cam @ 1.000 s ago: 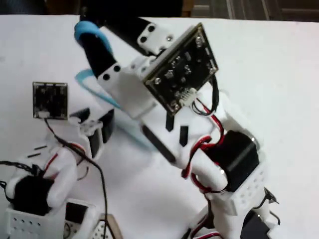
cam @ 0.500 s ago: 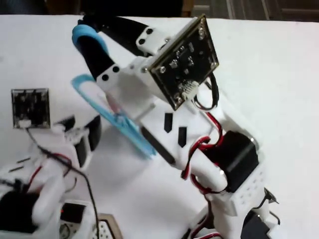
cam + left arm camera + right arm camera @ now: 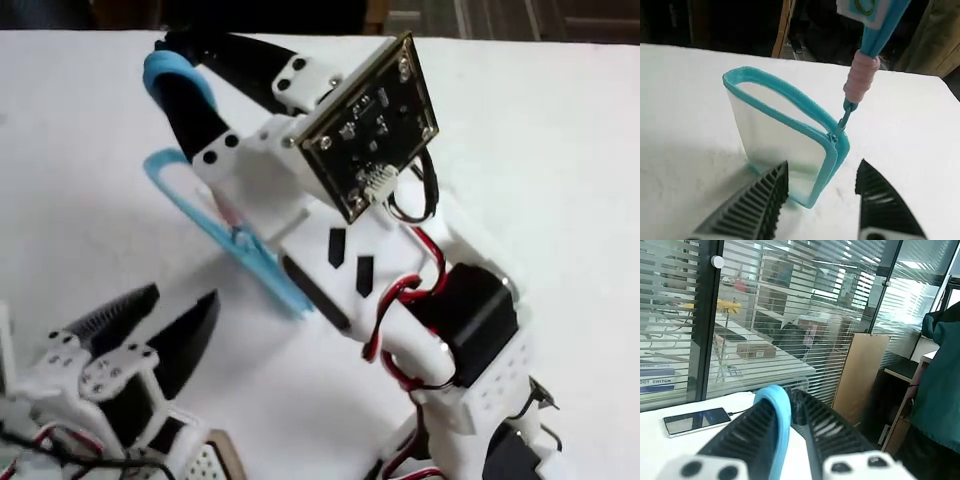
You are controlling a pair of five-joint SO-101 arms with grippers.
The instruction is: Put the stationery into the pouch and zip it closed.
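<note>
The pouch [image 3: 775,135] is clear plastic with a teal zip rim and stands on edge on the white table. Its zip slider [image 3: 832,136] sits at the near top corner. A pink bead [image 3: 860,82] and a blue strap [image 3: 880,30] rise from it. My right gripper [image 3: 165,62] hangs above the pouch [image 3: 255,260], shut on that blue strap [image 3: 775,410]; its fingers [image 3: 820,425] are pressed together. My left gripper [image 3: 182,296] is low at the near left, open and pointing at the pouch. In the left wrist view that gripper [image 3: 822,165] frames the pouch's near end without touching it.
The right arm's body and its camera board [image 3: 375,125] stretch across the middle of the table [image 3: 560,150]. A phone [image 3: 695,421] lies flat on the tabletop beyond the right gripper. The table's far edge [image 3: 705,49] runs behind the pouch.
The left arm has pulled back to the near-left corner and turned its open gripper toward the pouch. The right gripper rose slightly with the strap, and the pouch now stands more upright.
</note>
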